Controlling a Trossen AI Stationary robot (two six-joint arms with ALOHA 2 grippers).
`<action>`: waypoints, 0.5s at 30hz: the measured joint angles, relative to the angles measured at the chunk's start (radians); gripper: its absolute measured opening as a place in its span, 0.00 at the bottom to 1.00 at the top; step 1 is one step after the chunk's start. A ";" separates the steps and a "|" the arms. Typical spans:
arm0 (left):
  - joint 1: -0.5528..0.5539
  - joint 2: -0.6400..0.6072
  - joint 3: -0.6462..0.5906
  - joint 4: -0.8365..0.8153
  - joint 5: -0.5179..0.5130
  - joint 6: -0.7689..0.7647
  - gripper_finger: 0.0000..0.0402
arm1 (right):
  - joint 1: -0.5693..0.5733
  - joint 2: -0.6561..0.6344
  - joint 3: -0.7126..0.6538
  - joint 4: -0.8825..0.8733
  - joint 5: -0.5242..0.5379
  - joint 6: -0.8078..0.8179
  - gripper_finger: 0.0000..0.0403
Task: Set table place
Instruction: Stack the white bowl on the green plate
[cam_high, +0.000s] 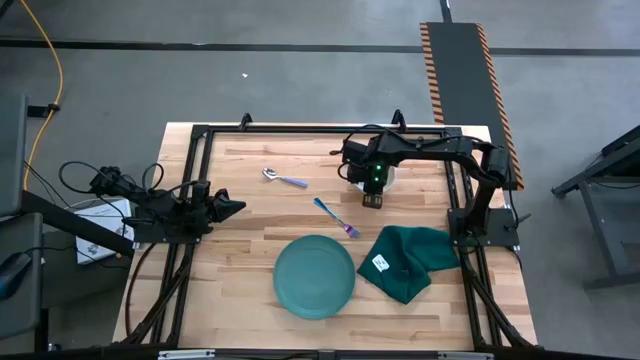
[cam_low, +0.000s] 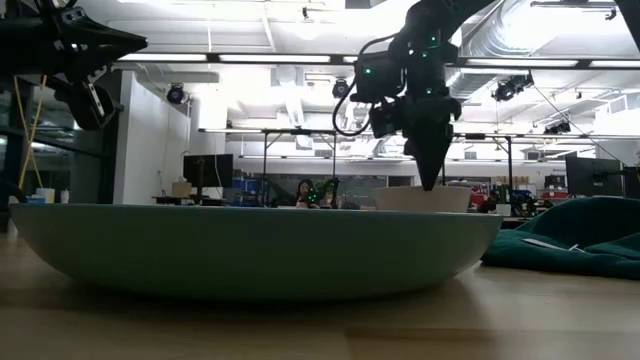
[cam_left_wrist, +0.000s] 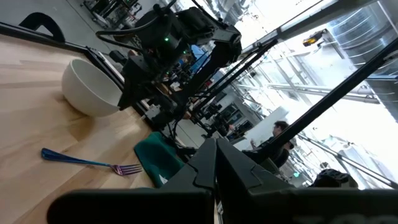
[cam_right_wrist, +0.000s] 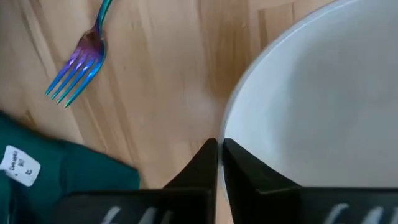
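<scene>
Teal plate (cam_high: 314, 276) sits nearest the table's (cam_high: 240, 300) front edge, fork (cam_high: 337, 217) and spoon (cam_high: 284, 179) beyond it. Right gripper (cam_right_wrist: 219, 149), fingers pressed together, hovers at the white bowl's (cam_right_wrist: 311, 99) rim; it should spread them, straddle the wall, then lift. Left gripper (cam_left_wrist: 214, 163) waits closed, left of the plate.

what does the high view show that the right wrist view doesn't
Only the high view shows the teal plate, the spoon, the left gripper waiting at the table's left side, and both whole arms. Only the right wrist view shows the right gripper shut at the white bowl's rim. Both show the fork, green cloth and wooden top.
</scene>
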 joint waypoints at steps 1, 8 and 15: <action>0.000 0.000 0.000 0.000 0.000 0.000 0.00 | 0.000 0.000 0.000 -0.005 -0.006 0.000 0.03; 0.000 0.000 0.000 -0.001 0.026 0.002 0.00 | 0.001 0.000 0.000 -0.001 -0.031 0.003 0.06; 0.000 0.000 0.000 -0.003 0.034 0.002 0.00 | 0.003 0.000 0.000 0.014 -0.041 0.026 0.05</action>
